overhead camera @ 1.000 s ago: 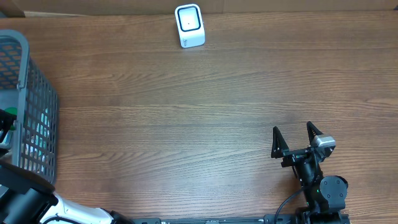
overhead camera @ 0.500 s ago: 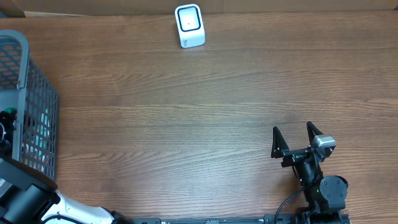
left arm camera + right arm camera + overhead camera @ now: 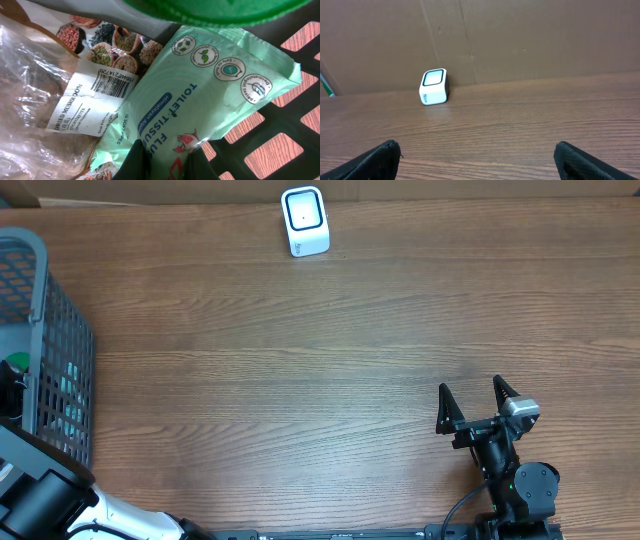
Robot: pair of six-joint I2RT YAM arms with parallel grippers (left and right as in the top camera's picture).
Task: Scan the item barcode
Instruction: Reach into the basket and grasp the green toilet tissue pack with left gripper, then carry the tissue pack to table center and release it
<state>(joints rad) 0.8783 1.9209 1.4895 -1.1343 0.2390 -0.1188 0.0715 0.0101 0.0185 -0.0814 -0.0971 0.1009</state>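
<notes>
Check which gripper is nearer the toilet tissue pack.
Left. The left gripper is inside the basket, shut on the toilet tissue pack. The right gripper hangs open across the table, well clear of the basket.

A shop checkout mock-up: barcode scanner [image 3: 304, 220] and grocery basket [image 3: 66, 340].

Over the last second I watched the left gripper [image 3: 166, 159] go from wide apart to pinched together, and its fingers ended clamped on the lower part of the green toilet tissue pack [image 3: 200, 85] at the bottom of the left wrist frame. In the overhead view the left arm [image 3: 40, 490] at the lower left slid slightly lower. The black-and-white gripper parts that had shown inside the grey basket [image 3: 40, 290] at the far left edge stayed partly in sight.
</notes>
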